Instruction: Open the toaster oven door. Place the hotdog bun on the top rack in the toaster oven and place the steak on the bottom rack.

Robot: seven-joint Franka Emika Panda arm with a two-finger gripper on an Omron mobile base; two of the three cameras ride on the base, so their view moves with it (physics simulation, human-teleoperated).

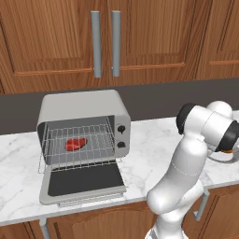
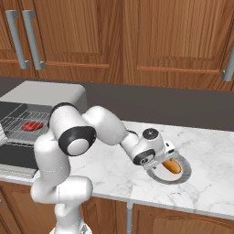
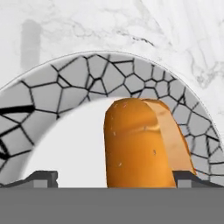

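Low over the round plate with a grey cracked-mosaic rim [image 2: 183,176] on the white marble bench [image 2: 210,151]: hand [image 3: 116,177], fingers spread either side of the orange-brown hotdog bun [image 3: 135,144], contact unclear. Far left, light grey toaster oven [image 1: 84,109], glass-windowed door [image 1: 84,182] folded down, red steak [image 1: 75,144] on a wire rack.

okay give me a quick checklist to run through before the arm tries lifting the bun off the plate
1. Toaster oven door folded down: ok, it lies flat in front of the toaster oven.
2. Steak already in the oven: ok, it rests on a wire rack; which rack, cannot tell.
3. Free rack for the bun: cannot tell, the racks are hard to separate.
4. Gripper lined up on the hotdog bun: ok, one fingertip shows on each side of it.
5. Fingers closed on the bun: not ok, the far one stands well away from it.
6. Bun resting on the plate: ok.
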